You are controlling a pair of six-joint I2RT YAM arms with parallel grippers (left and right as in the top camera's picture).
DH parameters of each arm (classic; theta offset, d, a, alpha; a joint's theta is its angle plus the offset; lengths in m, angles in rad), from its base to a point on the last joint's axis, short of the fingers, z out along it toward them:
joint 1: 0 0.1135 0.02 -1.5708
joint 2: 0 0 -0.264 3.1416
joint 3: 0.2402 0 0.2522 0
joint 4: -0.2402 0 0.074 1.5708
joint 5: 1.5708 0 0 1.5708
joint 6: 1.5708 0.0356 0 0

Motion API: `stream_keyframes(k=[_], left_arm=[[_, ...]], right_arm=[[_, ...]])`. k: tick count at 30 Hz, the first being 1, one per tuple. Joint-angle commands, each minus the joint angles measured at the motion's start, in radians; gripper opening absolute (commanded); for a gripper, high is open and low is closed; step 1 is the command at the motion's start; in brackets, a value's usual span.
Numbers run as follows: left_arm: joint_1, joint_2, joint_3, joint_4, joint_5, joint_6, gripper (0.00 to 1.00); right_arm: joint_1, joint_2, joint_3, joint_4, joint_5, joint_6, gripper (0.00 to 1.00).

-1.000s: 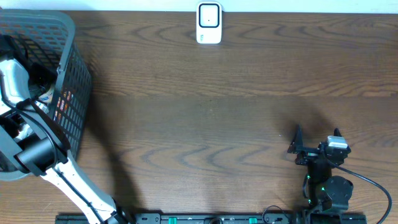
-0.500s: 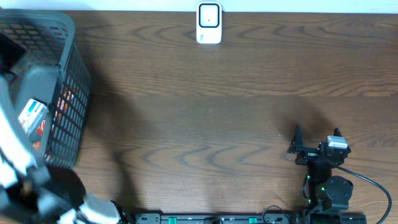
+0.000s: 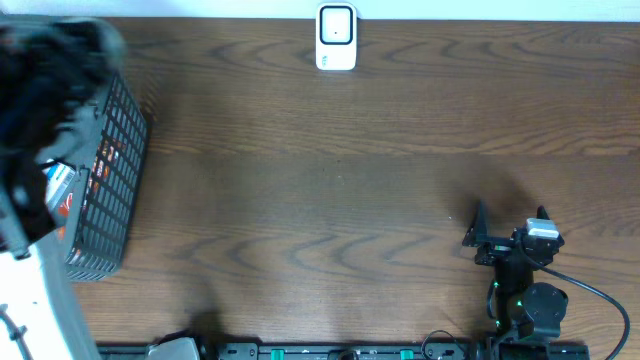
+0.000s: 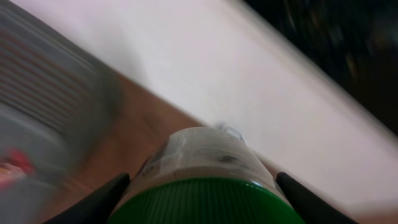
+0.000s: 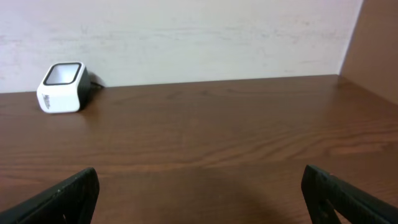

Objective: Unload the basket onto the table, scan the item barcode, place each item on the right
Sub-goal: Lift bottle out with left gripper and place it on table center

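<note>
A jar with a green ribbed lid point(image 4: 205, 202) and a pale printed label fills the bottom of the left wrist view. My left gripper point(image 4: 202, 196) is shut on it, one dark finger on each side of the lid. From overhead the left arm point(image 3: 40, 80) is only a dark blur above the basket, and the jar cannot be made out there. The white barcode scanner point(image 3: 336, 38) stands at the table's far edge, also seen as the scanner point(image 5: 62, 87) in the right wrist view. My right gripper point(image 3: 508, 228) stands open and empty near the front right, the gripper point(image 5: 205, 193) facing bare wood.
A grey mesh basket point(image 3: 112, 170) sits at the left edge of the table, with a white and red pack point(image 3: 60, 190) showing inside it. A light wall runs behind the scanner.
My left arm has swung up out of the basket with the jar and now blurs across the top left. The right arm has not moved.
</note>
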Motion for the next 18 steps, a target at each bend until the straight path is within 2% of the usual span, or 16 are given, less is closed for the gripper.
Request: stream_keyframes(k=[1,4,8,18], left_arm=[[-0.158,0.055,0.001,-0.039,-0.012,-0.011,0.66],[-0.294,0.113,-0.019,-0.089,-0.116,0.000,0.66],[-0.443,0.215,-0.056,-0.111,-0.177,0.007,0.66],[-0.725,0.552,-0.074,-0.024,-0.300,0.007,0.66]], right_arm=[[0.006,-0.006,-0.001,-0.003,0.002,-0.011,0.99],[0.006,-0.006,-0.001,-0.003,0.002,-0.012,0.99],[0.006,-0.006,-0.001,-0.003,0.002,-0.011,0.99],[0.006,-0.006,-0.001,-0.003,0.002,-0.011,0.99]])
